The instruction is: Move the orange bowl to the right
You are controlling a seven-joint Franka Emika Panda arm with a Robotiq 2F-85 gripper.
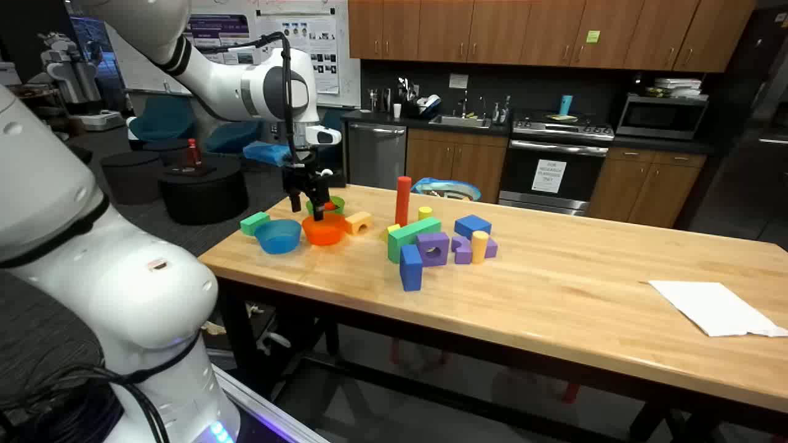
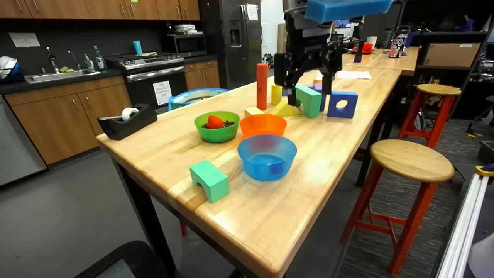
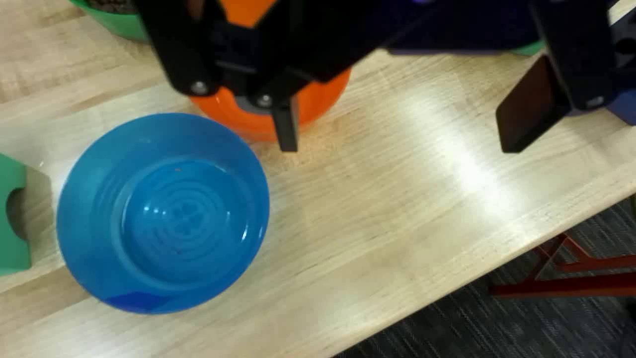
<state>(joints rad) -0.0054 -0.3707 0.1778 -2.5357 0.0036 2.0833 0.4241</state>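
Note:
The orange bowl (image 1: 324, 234) stands on the wooden table between the blue bowl (image 1: 278, 239) and an orange-yellow arch block (image 1: 359, 223). In an exterior view the orange bowl (image 2: 263, 124) is partly behind the blue bowl (image 2: 267, 162). In the wrist view the orange bowl (image 3: 325, 97) is partly hidden by the gripper. My gripper (image 3: 400, 141) is open and empty, its fingers wide apart. One finger overlaps the orange bowl's edge in the wrist view; the other is over the table. The gripper also shows above the table in both exterior views (image 1: 307, 212) (image 2: 309, 97).
A green bowl (image 2: 217, 133) with a red object and dark bits stands beside the orange bowl. A green arch block (image 2: 210, 181) is near the table end. Several blocks, including a tall red cylinder (image 1: 402, 202) and a long green block (image 1: 414, 239), stand beyond. A tape dispenser (image 2: 127, 121) is at the corner.

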